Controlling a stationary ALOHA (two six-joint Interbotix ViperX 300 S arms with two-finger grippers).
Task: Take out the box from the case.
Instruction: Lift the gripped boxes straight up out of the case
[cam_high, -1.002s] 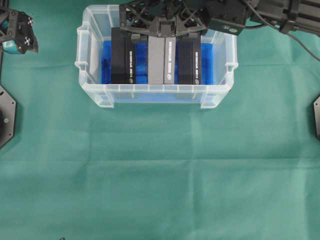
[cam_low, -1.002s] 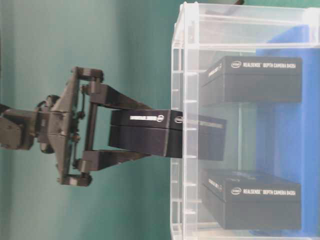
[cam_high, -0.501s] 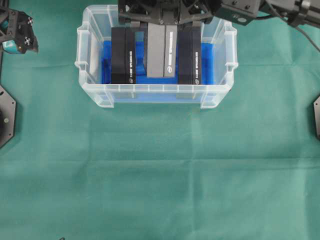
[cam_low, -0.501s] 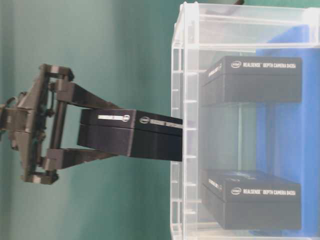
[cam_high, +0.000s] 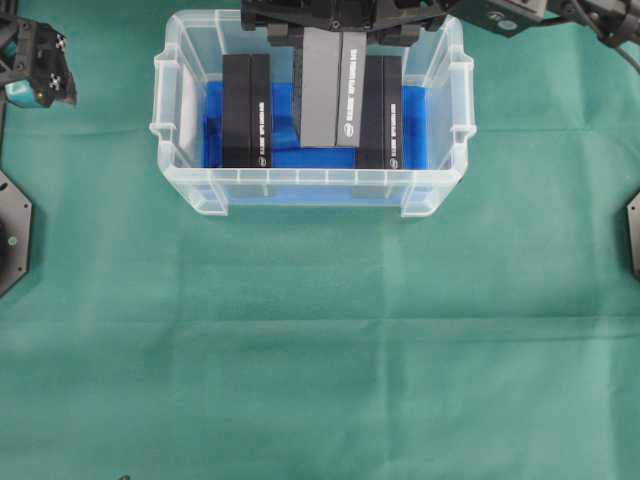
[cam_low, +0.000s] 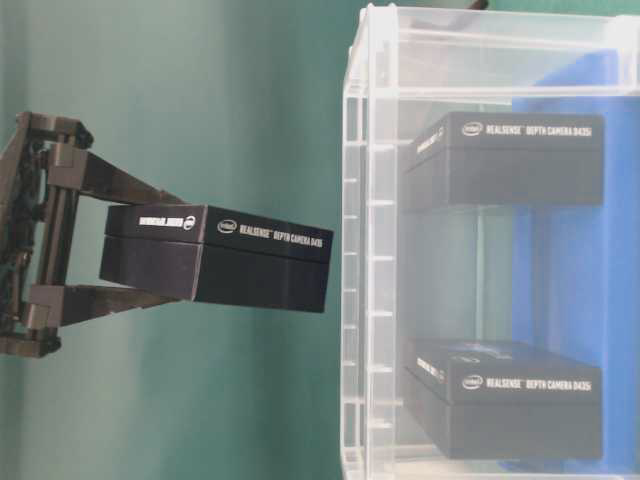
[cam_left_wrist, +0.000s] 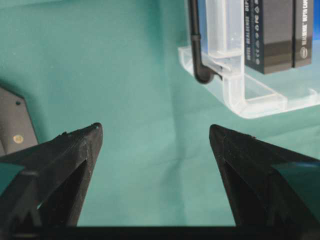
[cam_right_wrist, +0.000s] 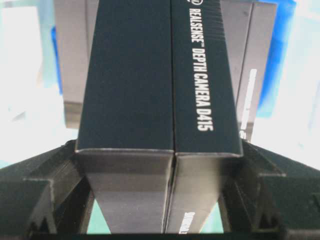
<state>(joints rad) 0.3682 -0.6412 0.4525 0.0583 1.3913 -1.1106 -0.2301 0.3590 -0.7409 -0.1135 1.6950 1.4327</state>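
A black RealSense box (cam_high: 330, 90) hangs above the middle of the case (cam_high: 310, 185), a clear plastic bin with a blue cloth (cam_high: 285, 155) on its bottom. My right gripper (cam_high: 340, 35) is shut on the box's far end, one finger on each long side. In the table-level view the box (cam_low: 215, 258) is fully clear of the case's rim (cam_low: 370, 250), held by the right gripper (cam_low: 170, 250). In the right wrist view the box (cam_right_wrist: 155, 85) fills the space between the fingers of the right gripper (cam_right_wrist: 160, 150). My left gripper (cam_high: 35, 65) is open at the far left (cam_left_wrist: 155, 132), holding nothing.
Two more black boxes stand on edge in the case, one left (cam_high: 247, 110) and one right (cam_high: 381, 115). Black arm bases sit at the table's left edge (cam_high: 10, 230) and right edge (cam_high: 633, 235). Green cloth covers the table.
The right gripper has risen with the box, drawing it from between the two other boxes until it cleared the case's rim. The left gripper has not moved.
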